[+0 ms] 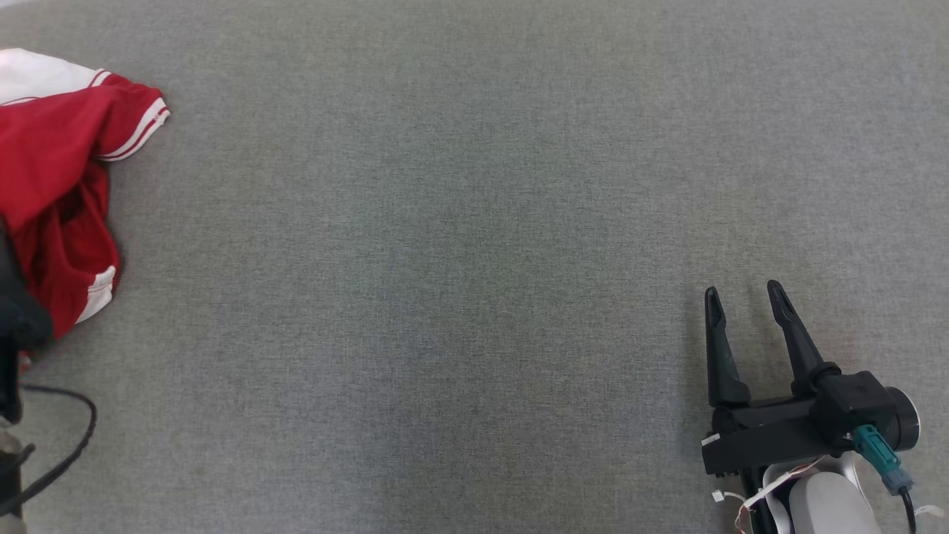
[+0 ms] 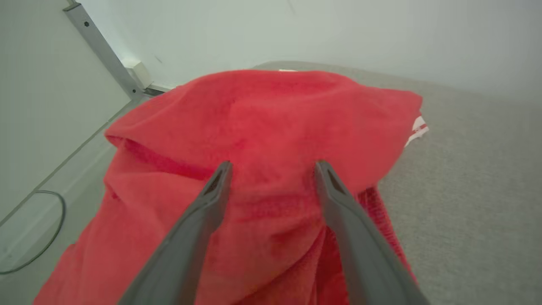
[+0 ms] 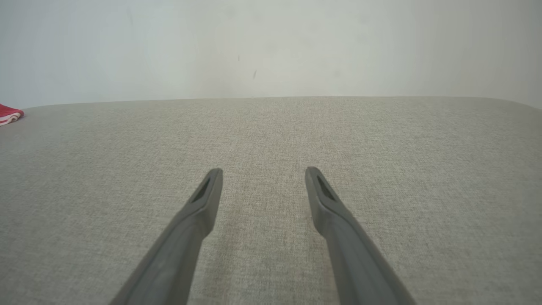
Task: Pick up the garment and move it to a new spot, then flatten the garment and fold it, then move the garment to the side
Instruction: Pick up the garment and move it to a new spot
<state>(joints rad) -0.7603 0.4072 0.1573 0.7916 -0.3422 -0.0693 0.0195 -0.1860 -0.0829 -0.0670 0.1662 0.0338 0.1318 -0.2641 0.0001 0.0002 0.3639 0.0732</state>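
Note:
The garment is red with white trim and white striped cuffs, lying crumpled at the far left edge of the grey table in the head view. Its red cloth bulks up close in the left wrist view, where my left gripper stands open just above it, fingers spread and nothing between them. At the lower right of the head view my right gripper is open over bare table, far from the garment. A small corner of the garment shows at the right wrist view's left edge, beyond my open right gripper.
A black cable loops at the lower left by the left arm's dark body. In the left wrist view a grey metal bar and a pale wall lie beyond the table's left side, with a cable on the floor.

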